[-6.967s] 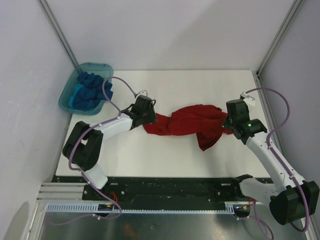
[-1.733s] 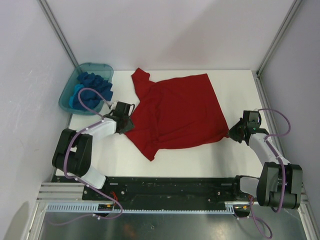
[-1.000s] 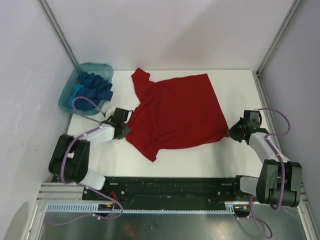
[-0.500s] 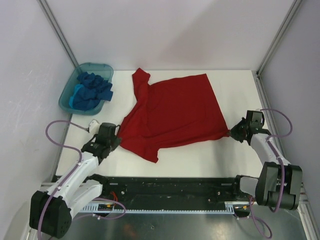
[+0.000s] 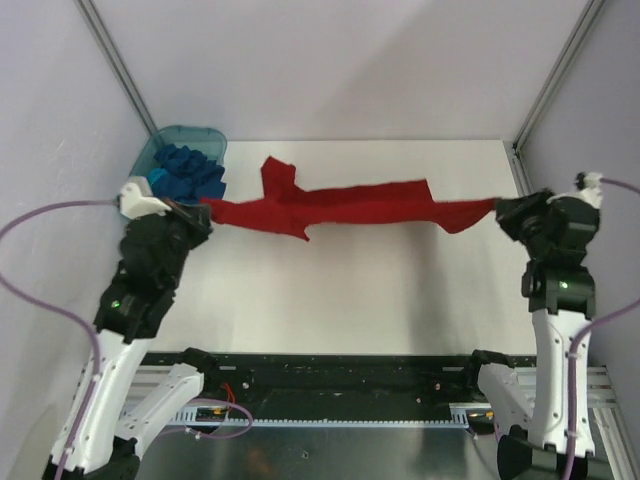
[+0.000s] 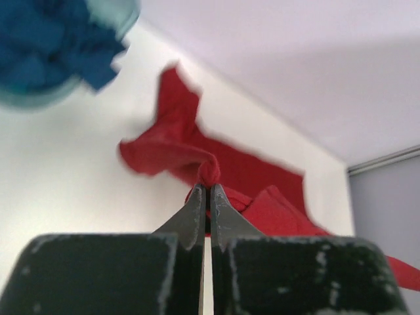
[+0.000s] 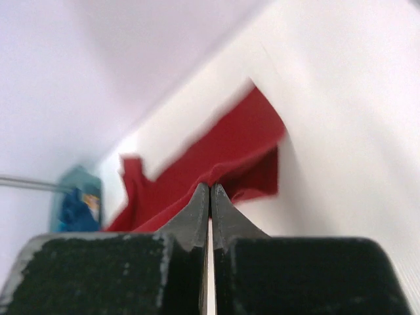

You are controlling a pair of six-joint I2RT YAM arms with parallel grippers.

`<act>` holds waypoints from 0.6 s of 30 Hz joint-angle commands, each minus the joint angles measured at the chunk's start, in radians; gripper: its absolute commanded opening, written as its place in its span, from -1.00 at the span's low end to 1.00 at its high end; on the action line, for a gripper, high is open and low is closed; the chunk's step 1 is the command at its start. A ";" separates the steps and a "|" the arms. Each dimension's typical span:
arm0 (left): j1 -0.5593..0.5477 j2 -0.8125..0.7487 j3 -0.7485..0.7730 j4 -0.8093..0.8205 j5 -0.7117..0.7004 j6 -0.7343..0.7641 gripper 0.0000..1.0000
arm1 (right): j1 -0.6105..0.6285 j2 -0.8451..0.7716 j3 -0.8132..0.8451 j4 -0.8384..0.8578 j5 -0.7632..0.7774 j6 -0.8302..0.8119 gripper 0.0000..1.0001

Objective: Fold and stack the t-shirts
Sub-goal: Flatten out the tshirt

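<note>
A white table [image 5: 380, 290] sits inside a booth of pale lilac walls, with aluminium posts [image 5: 115, 65] rising at the two far corners. Seen from above, with 12 o'clock on the far side from the arm bases, the red t-shirt [image 5: 350, 205] is pulled out into a long narrow band across the far half of the table, running from about 9 o'clock to about 3 o'clock. One sleeve [image 5: 275, 172] sticks out toward 12 o'clock near the band's left end, and a small fold hangs toward 6 o'clock just right of it.

The left gripper [image 5: 201, 211] is at the 9 o'clock end. Its wrist camera shows the jaws pressed together with a small knot of red cloth pinched at the tips. The right gripper [image 5: 503, 210] is at the 3 o'clock end. Its jaws are likewise clamped together on the cloth's edge, and the shirt stretches away from it toward 10 o'clock in its own view. Both wrist pictures are blurred, so it is hard to say whether the middle of the shirt touches the table or hangs just over it.

In the 10 o'clock corner stands a translucent teal tub [image 5: 139, 178], near the left gripper. The blue t-shirts [image 5: 188, 170] are bunched inside it, some darker and some lighter.
</note>
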 commanded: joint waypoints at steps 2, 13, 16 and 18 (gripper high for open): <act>-0.002 -0.016 0.282 0.014 0.000 0.179 -1.00 | -0.010 -0.060 0.272 -0.038 0.080 0.012 -1.00; 0.001 0.320 0.777 0.028 0.015 0.276 -1.00 | -0.010 0.085 0.504 0.159 0.147 0.005 -1.00; 0.027 0.491 0.944 0.043 0.042 0.292 -1.00 | -0.010 0.197 0.507 0.264 0.143 0.020 -1.00; 0.053 0.642 1.075 0.049 0.085 0.291 -1.00 | -0.010 0.278 0.513 0.345 0.128 0.034 -1.00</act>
